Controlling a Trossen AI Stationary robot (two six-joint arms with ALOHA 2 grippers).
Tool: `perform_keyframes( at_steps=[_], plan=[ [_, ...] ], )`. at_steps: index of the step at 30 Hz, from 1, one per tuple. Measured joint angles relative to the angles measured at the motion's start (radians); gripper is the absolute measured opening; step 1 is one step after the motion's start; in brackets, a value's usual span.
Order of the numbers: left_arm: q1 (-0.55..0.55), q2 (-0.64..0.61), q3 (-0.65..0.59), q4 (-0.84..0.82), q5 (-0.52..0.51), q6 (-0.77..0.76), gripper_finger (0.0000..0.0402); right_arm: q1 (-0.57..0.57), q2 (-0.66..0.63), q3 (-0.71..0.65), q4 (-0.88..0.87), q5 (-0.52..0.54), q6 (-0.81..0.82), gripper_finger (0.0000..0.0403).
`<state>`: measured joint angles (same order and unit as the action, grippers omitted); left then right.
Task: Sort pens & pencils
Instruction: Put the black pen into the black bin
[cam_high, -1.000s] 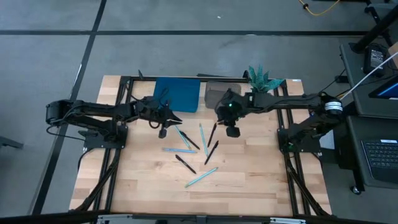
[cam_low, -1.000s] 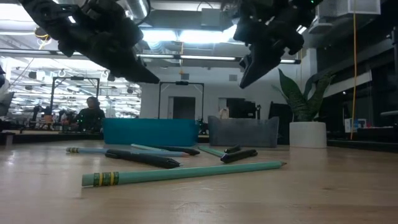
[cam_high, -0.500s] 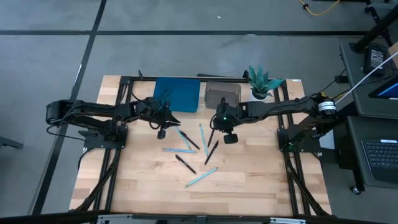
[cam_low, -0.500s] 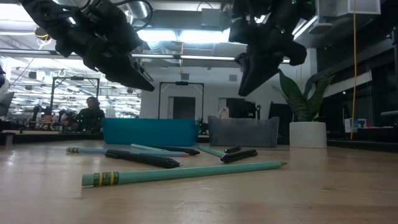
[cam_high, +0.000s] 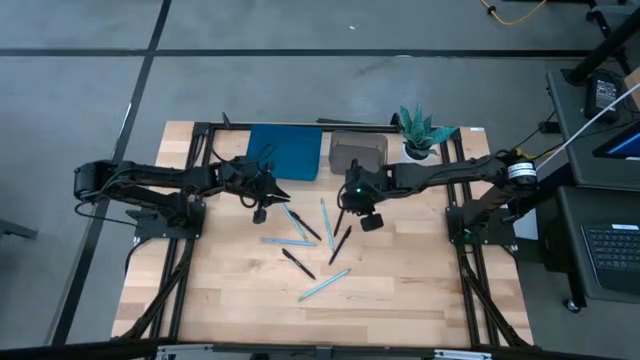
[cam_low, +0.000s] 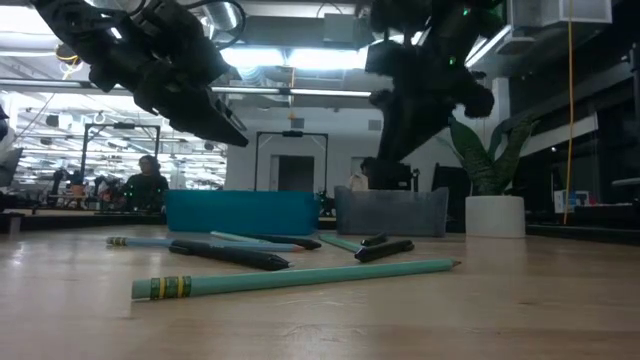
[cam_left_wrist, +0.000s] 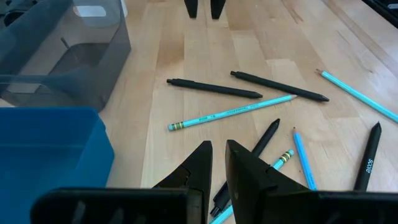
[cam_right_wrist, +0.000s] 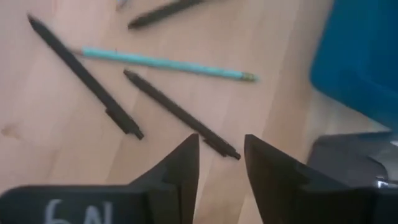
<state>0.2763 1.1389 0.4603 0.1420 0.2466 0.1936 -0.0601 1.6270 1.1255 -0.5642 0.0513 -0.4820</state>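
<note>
Several black pens (cam_high: 340, 215) and light-blue pencils (cam_high: 323, 284) lie scattered flat on the wooden table, between the two arms and nearer than them. My left gripper (cam_high: 288, 192) hovers slightly open at the left side of the pile, above a pen (cam_left_wrist: 264, 138) and a pencil (cam_left_wrist: 301, 158). My right gripper (cam_high: 345, 203) hangs open over the pile's far right part. In its wrist view (cam_right_wrist: 221, 140) one end of a black pen (cam_right_wrist: 180, 115) lies below the gap between its fingers. Neither gripper touches anything.
A blue bin (cam_high: 285, 150) and a grey bin (cam_high: 358, 150) stand side by side at the table's far edge, behind the pile. A potted plant (cam_high: 420, 130) stands right of the grey bin. Bare wood lies toward the near edge.
My right gripper has come lower over the pile's far right part. The pens and pencils have stayed where they were.
</note>
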Motion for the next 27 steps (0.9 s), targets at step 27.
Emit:
perform_keyframes(
  at_steps=[27],
  plan=[
    [0.0,0.0,0.0,-0.017,0.001,0.0,0.0041,0.084,0.292,0.127,-0.034,0.148,-0.388,0.0124]
  ],
)
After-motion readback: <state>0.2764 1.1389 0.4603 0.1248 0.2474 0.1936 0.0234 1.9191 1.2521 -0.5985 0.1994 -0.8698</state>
